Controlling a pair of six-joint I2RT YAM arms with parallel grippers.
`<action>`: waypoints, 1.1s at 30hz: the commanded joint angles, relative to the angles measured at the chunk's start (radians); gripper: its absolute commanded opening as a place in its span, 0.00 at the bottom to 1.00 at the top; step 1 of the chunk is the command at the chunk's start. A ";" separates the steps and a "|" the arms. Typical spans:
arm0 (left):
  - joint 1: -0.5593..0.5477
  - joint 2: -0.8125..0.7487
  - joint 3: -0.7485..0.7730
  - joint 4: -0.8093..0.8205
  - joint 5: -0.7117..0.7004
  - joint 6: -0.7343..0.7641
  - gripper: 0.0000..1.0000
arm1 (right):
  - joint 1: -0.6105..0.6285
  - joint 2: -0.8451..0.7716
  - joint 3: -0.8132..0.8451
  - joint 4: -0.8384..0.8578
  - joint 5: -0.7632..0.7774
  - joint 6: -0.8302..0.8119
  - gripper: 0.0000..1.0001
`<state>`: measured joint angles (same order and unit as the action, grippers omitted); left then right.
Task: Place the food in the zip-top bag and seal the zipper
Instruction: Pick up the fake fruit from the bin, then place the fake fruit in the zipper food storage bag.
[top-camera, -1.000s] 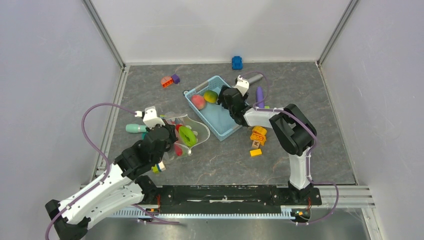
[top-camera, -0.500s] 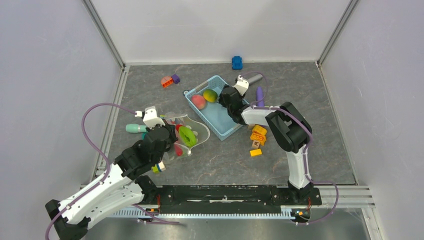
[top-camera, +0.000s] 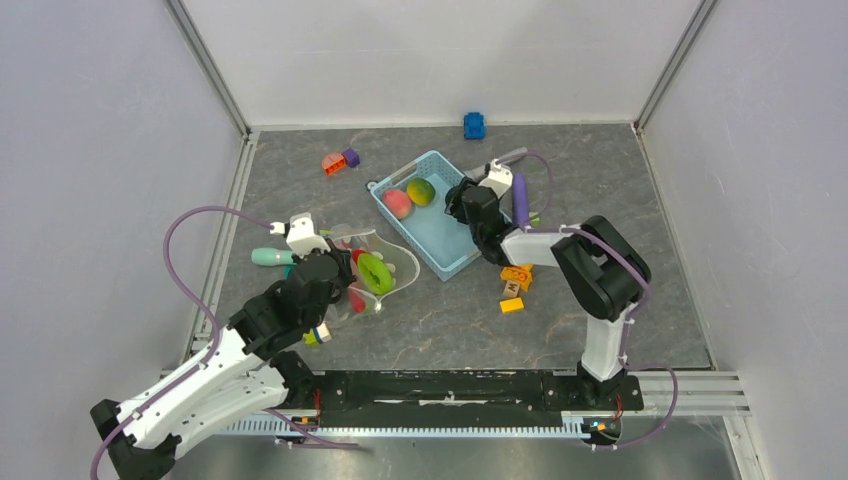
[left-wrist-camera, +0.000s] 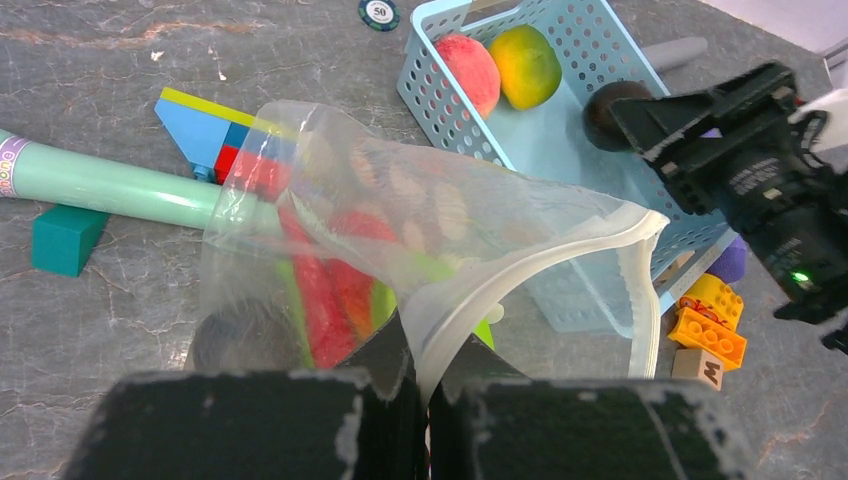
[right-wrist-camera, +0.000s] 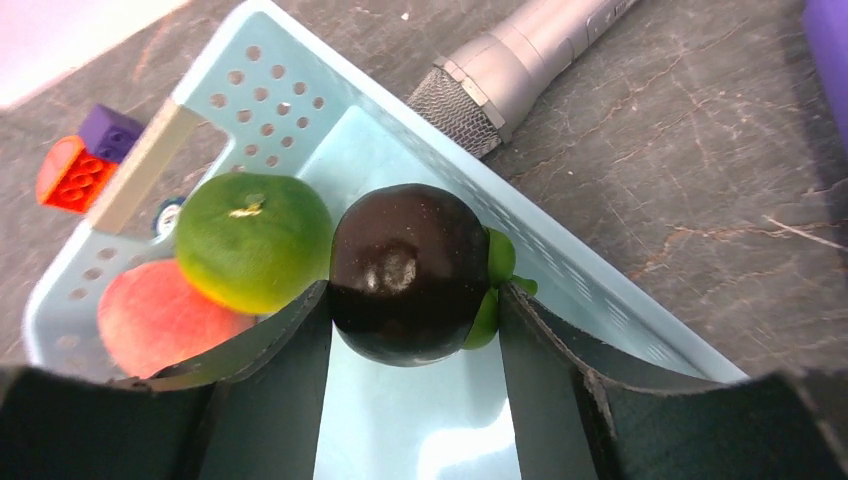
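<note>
**Right claw on the dark fruit in the basket, left claw pinching the bag**

The right claw (right-wrist-camera: 412, 292) reaches into the light-blue basket (right-wrist-camera: 600, 300); its two fingers sit against opposite sides of the dark brown fruit (right-wrist-camera: 405, 265), grasping it; green leaves at the fruit's side press against one finger; whether the fruit rests on the basket floor or hangs just above it cannot be told. Just beside it lies a green fruit (right-wrist-camera: 252, 240), and next to that a pink fruit (right-wrist-camera: 160, 315), both inside the basket; a grey microphone (right-wrist-camera: 520, 70) lies on the tabletop (top-camera: 450, 320) just outside the basket wall.

The left claw (left-wrist-camera: 428, 375) is clenched tight on the mouth edge of the zip-top bag (left-wrist-camera: 430, 230); the bag hangs from the claw over the tabletop just beside the basket, on its left; its mouth gapes toward the basket, and the zipper (left-wrist-camera: 540, 262) curves unsealed along the open rim. Red and green pieces (left-wrist-camera: 330, 290) of food show through the dotted plastic; a mint-green tube (left-wrist-camera: 110, 185) lies behind the bag.
</note>
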<state>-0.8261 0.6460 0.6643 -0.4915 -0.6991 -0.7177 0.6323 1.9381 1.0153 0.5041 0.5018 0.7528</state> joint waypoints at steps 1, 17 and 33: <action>0.002 -0.012 -0.003 0.047 -0.010 -0.003 0.04 | -0.004 -0.184 -0.097 0.113 -0.045 -0.085 0.32; 0.002 -0.016 -0.006 0.056 0.013 -0.005 0.04 | 0.092 -0.638 -0.398 0.382 -0.798 -0.346 0.34; 0.002 -0.025 -0.013 0.072 0.050 -0.003 0.03 | 0.279 -0.604 -0.307 0.232 -0.908 -0.481 0.35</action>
<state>-0.8261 0.6315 0.6582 -0.4850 -0.6655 -0.7177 0.8787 1.2961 0.6220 0.8177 -0.5041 0.3252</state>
